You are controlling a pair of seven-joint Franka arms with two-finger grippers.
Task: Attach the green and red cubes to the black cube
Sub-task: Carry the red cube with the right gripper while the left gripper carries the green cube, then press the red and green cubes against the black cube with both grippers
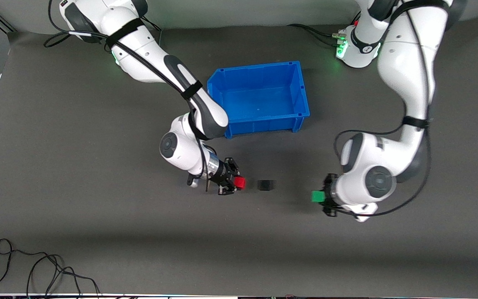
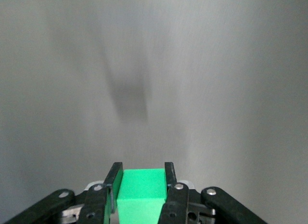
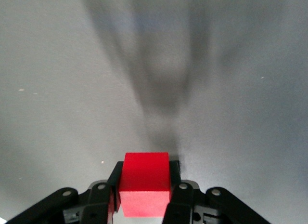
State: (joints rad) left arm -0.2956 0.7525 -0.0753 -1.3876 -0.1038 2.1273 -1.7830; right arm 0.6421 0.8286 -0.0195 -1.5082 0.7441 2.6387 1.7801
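Risk entry: right hand [image 1: 234,183] clamps red cube [image 1: 240,182], left hand [image 1: 321,197] clamps green cube [image 1: 317,196]; black cube [image 1: 266,185] (loose on tabletop) may skid if pressed off-centre

Three small matte cubes are showing: one red cube [image 1: 240,182], one green cube [image 1: 317,196] and one black cube [image 1: 266,185]. One blue plastic open-topped bin [image 1: 299,89] is sitting on the desk. Two white robot arms are reaching in.
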